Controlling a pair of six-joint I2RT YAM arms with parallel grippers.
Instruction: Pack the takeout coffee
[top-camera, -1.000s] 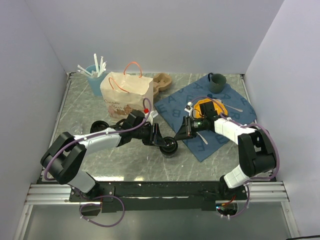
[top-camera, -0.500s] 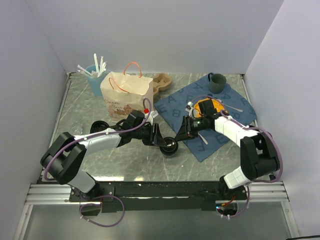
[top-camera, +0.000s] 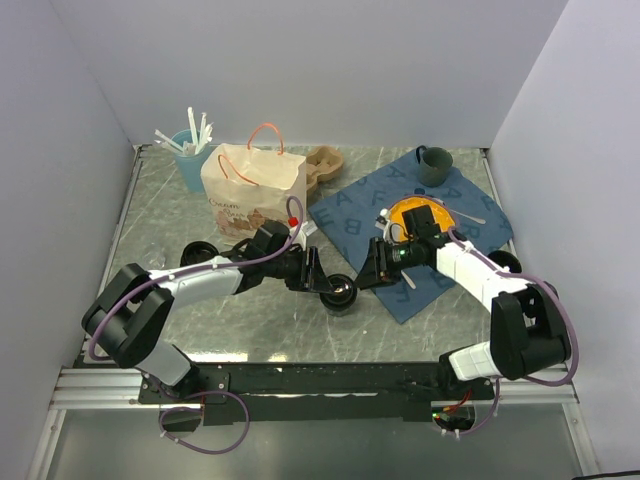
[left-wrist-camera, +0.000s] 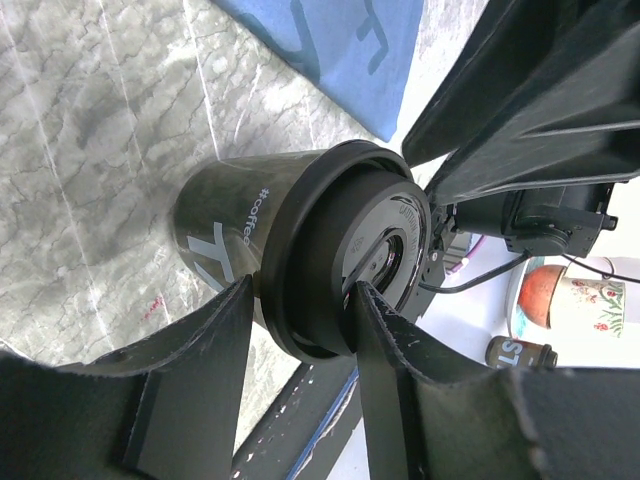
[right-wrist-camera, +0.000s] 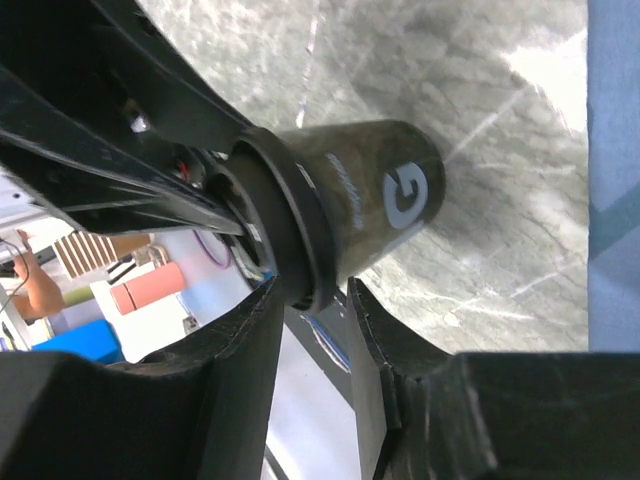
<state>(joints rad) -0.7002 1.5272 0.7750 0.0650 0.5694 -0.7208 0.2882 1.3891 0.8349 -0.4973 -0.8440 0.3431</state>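
The takeout coffee (top-camera: 341, 292), a small black cup with a dark lid, stands on the marble table between the two arms. It shows in the left wrist view (left-wrist-camera: 235, 225) and in the right wrist view (right-wrist-camera: 375, 205). My left gripper (top-camera: 322, 283) reaches in from the left, and its fingers (left-wrist-camera: 200, 350) are open around the lid rim, not yet clamping it. My right gripper (top-camera: 366, 276) sits just right of the cup. Its fingers (right-wrist-camera: 375, 340) straddle the rim's edge with a gap and do not press it. The paper bag (top-camera: 252, 190) stands behind the left arm, orange handles up.
A light-blue cup of white sticks (top-camera: 190, 160) stands at the back left. A brown cardboard tray (top-camera: 322, 165) lies behind the bag. A blue letter cloth (top-camera: 350, 215) holds an orange plate (top-camera: 420, 215) and the teal mug (top-camera: 434, 165). A black lid (top-camera: 198, 252) lies at the left.
My right gripper has drawn back a little to the right, away from the cup. The cup and my left gripper have stayed in place.
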